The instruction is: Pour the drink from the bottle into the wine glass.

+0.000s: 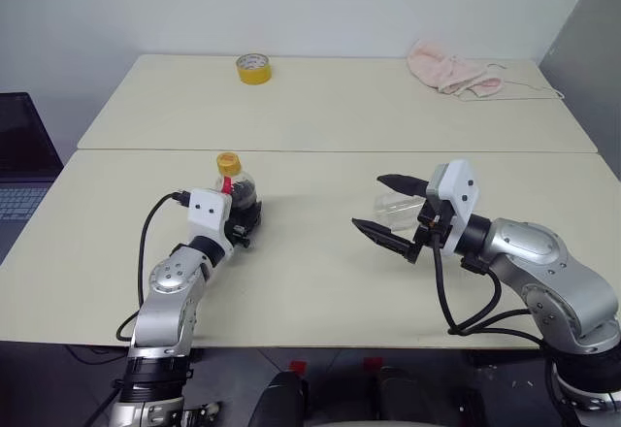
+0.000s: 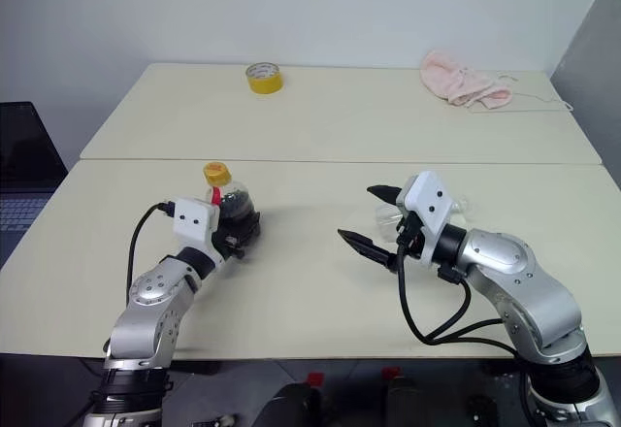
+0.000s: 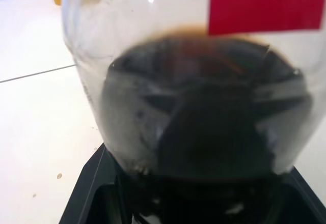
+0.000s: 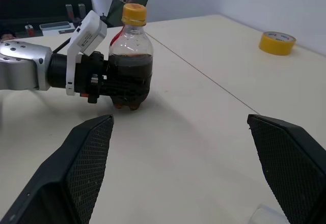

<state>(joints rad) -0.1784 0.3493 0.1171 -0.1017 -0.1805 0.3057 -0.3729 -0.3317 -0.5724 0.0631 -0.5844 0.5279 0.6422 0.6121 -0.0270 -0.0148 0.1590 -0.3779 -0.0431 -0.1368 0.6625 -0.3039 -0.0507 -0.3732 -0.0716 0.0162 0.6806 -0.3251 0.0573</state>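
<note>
Right wrist view: left gripper (image 4: 125,84) clamps capped cola bottle (image 4: 130,56) near the table's (image 1: 320,281) left edge; uncap before pouring, right gripper (image 1: 388,209) jaws wide open near the wine glass (image 1: 398,211).

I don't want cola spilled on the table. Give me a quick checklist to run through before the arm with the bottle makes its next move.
1. Left gripper jaws closed around the lower body of the bottle: ok.
2. Bottle upright, drink level inside: ok.
3. Yellow cap off so it can pour: not ok, the cap sits on the neck.
4. Right gripper open and free: ok, jaws spread wide with nothing between them.
5. Wine glass standing ready: cannot tell, just a clear shape behind the right gripper.
6. Path between the two grippers clear on the table: ok.
</note>
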